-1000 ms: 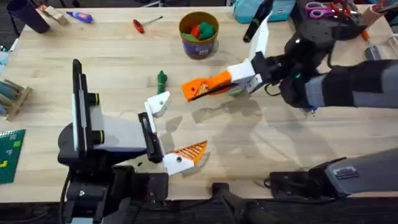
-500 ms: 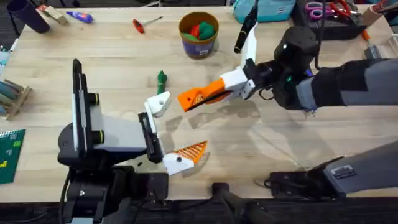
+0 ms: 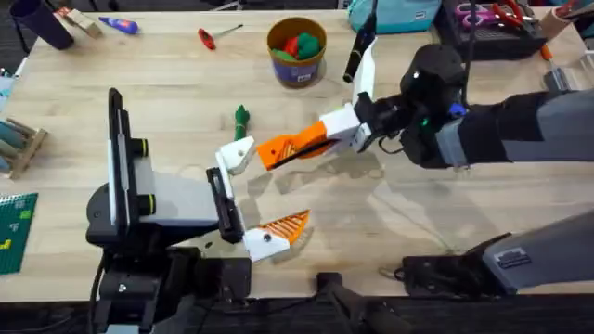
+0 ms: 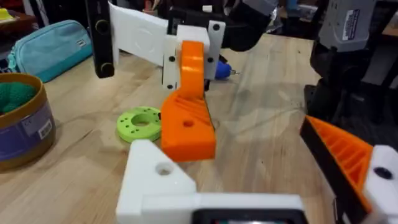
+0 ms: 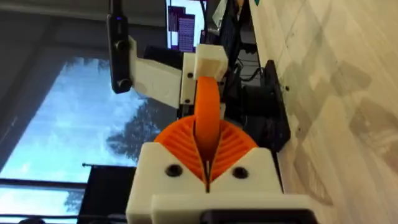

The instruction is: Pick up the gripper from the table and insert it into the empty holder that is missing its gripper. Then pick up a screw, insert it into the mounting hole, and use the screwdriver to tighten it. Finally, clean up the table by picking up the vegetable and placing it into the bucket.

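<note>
Worktop [image 3: 167, 102] wide and pale; over it the right tool [image 3: 357, 130] pinches the gripper [image 3: 292, 147], an orange ribbed wedge, held in the air with its base just beside the holder [image 3: 236, 155], a white angled bracket with a dark mounting hole [image 4: 163, 169]. Left tool [image 3: 251, 199] stands spread. Bucket [image 3: 297, 54] at the far edge, vegetable [image 3: 241, 118] near the holder. Wedge's tip is hidden between the right tool's fingers. Since a second ago, the wedge has slid closer to the holder
</note>
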Tool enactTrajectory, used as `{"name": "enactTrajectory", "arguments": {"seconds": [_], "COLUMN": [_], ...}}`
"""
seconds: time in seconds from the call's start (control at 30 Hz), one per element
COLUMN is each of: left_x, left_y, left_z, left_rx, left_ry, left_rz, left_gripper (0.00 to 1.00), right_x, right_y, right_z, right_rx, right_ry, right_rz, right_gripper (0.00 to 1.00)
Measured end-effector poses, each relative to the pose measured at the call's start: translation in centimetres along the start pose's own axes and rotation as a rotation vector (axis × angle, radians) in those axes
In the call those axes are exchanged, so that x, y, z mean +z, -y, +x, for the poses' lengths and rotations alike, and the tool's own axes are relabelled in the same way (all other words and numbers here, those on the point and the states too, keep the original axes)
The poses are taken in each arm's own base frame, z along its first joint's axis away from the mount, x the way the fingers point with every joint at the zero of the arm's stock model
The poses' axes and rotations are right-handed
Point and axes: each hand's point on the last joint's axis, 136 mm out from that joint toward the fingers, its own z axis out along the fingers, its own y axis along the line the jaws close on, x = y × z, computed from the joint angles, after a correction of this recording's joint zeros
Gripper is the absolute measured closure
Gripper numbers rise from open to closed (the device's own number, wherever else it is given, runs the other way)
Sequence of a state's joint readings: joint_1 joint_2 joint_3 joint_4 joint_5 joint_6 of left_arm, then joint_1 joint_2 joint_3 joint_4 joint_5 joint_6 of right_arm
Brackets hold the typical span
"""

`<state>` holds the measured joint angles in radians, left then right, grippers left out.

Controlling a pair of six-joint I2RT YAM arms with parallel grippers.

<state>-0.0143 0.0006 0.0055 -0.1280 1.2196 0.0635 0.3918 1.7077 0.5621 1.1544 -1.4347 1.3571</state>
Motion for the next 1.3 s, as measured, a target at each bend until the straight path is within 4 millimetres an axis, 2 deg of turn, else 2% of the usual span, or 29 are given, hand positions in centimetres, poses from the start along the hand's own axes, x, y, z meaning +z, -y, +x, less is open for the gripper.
{"name": "enactTrajectory", "arguments": {"seconds": [0.13, 0.23, 0.77, 1.3], "left_x": [0.0, 0.0, 0.0, 0.0], "left_y": [0.0, 0.0, 0.0, 0.0], "left_z": [0.0, 0.0, 0.0, 0.0], "left_rx": [0.0, 0.0, 0.0, 0.0], "left_ry": [0.0, 0.0, 0.0, 0.0], "left_rz": [0.0, 0.0, 0.0, 0.0], "left_gripper": [0.01, 0.01, 0.01, 0.01], "right_x": [-0.1, -0.1, 0.8, 1.7], "right_y": [1.1, 1.1, 1.1, 0.8], "right_z": [0.9, 1.4, 0.9, 1.3], "right_rx": [0.019, -0.022, -0.035, -0.044], "right_ry": [0.034, 0.048, 0.093, 0.065], "right_rz": [0.01, 0.006, 0.014, 0.008], "right_gripper": [0.994, 0.994, 0.994, 0.994]}}
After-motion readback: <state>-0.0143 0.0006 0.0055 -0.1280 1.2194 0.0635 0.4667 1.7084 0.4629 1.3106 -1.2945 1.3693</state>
